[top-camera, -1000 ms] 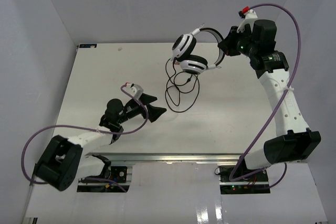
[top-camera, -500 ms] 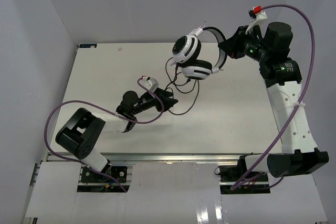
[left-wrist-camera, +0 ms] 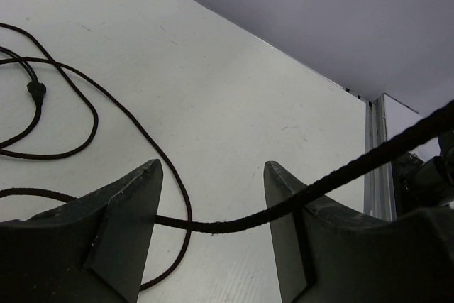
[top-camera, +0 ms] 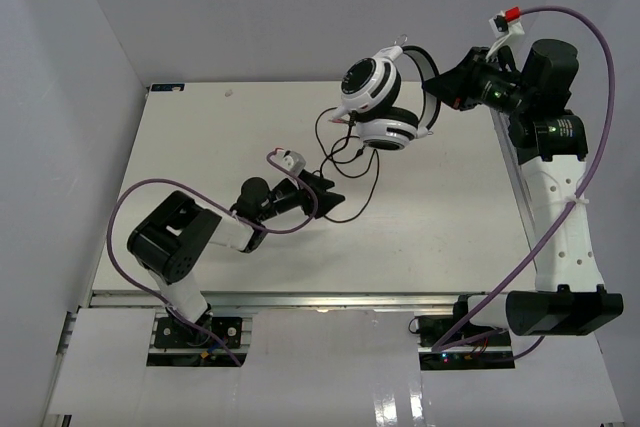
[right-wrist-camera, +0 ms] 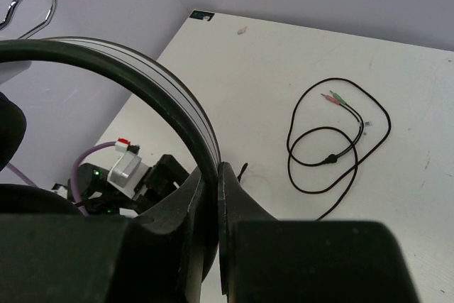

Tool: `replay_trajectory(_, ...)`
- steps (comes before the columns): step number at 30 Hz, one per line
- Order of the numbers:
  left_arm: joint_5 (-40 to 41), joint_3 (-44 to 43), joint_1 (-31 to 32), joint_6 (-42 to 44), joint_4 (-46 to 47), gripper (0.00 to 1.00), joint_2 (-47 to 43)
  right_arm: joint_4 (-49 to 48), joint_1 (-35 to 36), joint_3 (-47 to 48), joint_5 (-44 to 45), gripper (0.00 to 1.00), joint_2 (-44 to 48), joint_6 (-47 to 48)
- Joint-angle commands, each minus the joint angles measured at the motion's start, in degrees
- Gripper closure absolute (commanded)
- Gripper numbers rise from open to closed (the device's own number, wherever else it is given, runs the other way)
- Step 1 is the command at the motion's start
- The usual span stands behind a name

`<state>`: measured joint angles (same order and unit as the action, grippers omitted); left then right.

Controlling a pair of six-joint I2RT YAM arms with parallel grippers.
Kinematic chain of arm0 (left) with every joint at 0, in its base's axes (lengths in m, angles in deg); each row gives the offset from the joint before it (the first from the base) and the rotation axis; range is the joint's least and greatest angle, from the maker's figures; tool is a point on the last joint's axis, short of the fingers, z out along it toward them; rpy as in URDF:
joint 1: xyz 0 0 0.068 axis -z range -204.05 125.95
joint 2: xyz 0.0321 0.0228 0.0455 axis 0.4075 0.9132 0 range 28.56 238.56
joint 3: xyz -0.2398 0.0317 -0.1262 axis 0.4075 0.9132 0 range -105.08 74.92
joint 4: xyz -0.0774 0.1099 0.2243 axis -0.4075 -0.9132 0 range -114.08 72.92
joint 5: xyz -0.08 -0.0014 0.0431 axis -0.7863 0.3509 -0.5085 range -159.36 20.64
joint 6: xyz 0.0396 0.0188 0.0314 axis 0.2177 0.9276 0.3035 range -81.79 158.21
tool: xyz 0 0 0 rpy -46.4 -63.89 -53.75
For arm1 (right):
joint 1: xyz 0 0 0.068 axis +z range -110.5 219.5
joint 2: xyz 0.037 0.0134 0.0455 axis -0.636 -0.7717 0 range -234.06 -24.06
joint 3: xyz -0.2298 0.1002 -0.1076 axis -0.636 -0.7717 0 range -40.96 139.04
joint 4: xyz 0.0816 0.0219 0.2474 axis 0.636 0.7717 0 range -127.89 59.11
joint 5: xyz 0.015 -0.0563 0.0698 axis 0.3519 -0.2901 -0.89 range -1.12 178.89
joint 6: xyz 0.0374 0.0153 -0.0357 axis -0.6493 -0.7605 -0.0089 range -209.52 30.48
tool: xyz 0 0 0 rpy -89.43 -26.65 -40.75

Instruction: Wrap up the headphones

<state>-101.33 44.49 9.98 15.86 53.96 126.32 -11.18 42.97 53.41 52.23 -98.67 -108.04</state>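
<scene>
The headphones [top-camera: 383, 107], with white-and-black earcups, hang in the air over the table's far middle. My right gripper [top-camera: 441, 96] is shut on their black headband [right-wrist-camera: 152, 90]. The thin black cord [top-camera: 345, 162] trails down from the earcups to loops on the table. The loops and the cord's pink and green plugs [right-wrist-camera: 333, 97] show in the right wrist view. My left gripper [top-camera: 326, 192] is open and low over the table. A raised stretch of the cord [left-wrist-camera: 213, 226] runs across the gap between its fingers [left-wrist-camera: 135, 204].
The white table [top-camera: 190, 137] is walled in by grey panels on three sides. A metal rail [left-wrist-camera: 376, 147] runs along its front edge. Purple robot cables [top-camera: 585, 147] arc beside both arms.
My right arm has lifted the headphones higher and to the right. My left arm has reached forward to the right, bringing its open gripper around the hanging cord.
</scene>
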Motion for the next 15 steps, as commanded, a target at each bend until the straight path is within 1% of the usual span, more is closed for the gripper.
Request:
replay_trajectory(1,-0.7,-3.5,0.5,-2.1,3.7,0.33,2.1,-6.1,-2.6,4.3,-7.5,0.92,1.1,-8.4)
replay_trajectory(2,-1.2,-3.9,0.6,-2.3,4.0,0.36,2.6,-6.6,-2.8,4.4,-8.7,0.92,1.0,-10.2)
replay_trajectory(5,-2.1,-6.1,0.6,-2.3,3.3,0.64,3.4,-8.6,-5.8,4.0,-13.9,0.92,0.5,-12.4)
replay_trajectory(7,-3.1,-7.0,0.4,-1.5,1.6,0.84,2.9,-10.5,-6.3,2.4,-18.2,0.92,0.8,-12.2)
replay_trajectory(8,-3.8,-7.4,0.3,-1.0,0.3,0.92,2.4,-11.9,-6.4,1.4,-21.8,0.92,1.0,-11.6)
replay_trajectory(9,-5.2,-7.9,-0.3,-0.2,-0.7,0.99,1.9,-13.1,-6.4,0.5,-23.4,0.92,1.3,-10.0)
replay_trajectory(12,-8.6,-7.9,-3.0,0.6,-4.5,1.00,-1.2,-12.8,-6.4,-2.7,-28.3,0.92,3.2,-2.6)
replay_trajectory(13,-8.7,-7.8,-4.1,0.6,-5.4,1.00,-2.2,-11.0,-6.4,-2.6,-28.4,0.92,3.5,-2.4)
replay_trajectory(14,-10.9,-7.7,-5.1,0.4,-7.5,1.00,-4.4,-4.1,-6.2,-1.4,-27.3,0.92,4.0,5.7)
replay_trajectory(15,-12.8,-7.8,-6.9,0.0,-9.2,1.00,-5.2,1.0,-5.9,-1.0,-26.3,0.92,4.3,12.0)
